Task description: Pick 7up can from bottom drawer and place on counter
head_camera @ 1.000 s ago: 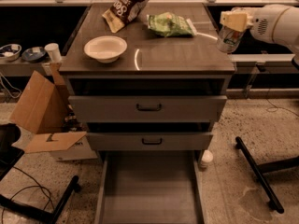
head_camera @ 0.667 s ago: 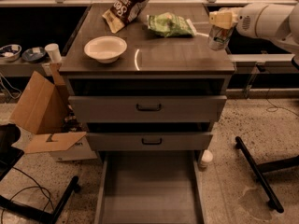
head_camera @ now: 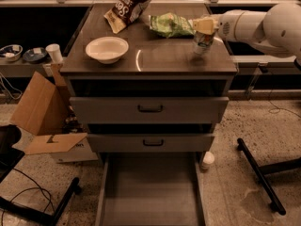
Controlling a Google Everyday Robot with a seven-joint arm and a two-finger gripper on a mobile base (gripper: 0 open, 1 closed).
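The 7up can (head_camera: 202, 42) is upright, held in my gripper (head_camera: 203, 28) over the right side of the counter (head_camera: 155, 60), its base just above or touching the top. The gripper comes in from the right on the white arm (head_camera: 263, 25) and is shut on the can's upper part. The bottom drawer (head_camera: 150, 192) is pulled out at the bottom of the view, its grey floor bare.
On the counter stand a white bowl (head_camera: 106, 49), a brown snack bag (head_camera: 129, 6) and a green snack bag (head_camera: 169, 25). Two upper drawers (head_camera: 150, 109) are slightly open. A cardboard box (head_camera: 44, 112) sits at left, a small white bottle (head_camera: 207, 160) on the floor, chair legs (head_camera: 261, 173) at right.
My gripper has moved left with the can, from beyond the counter's right edge to over its right side, and lower toward the top.
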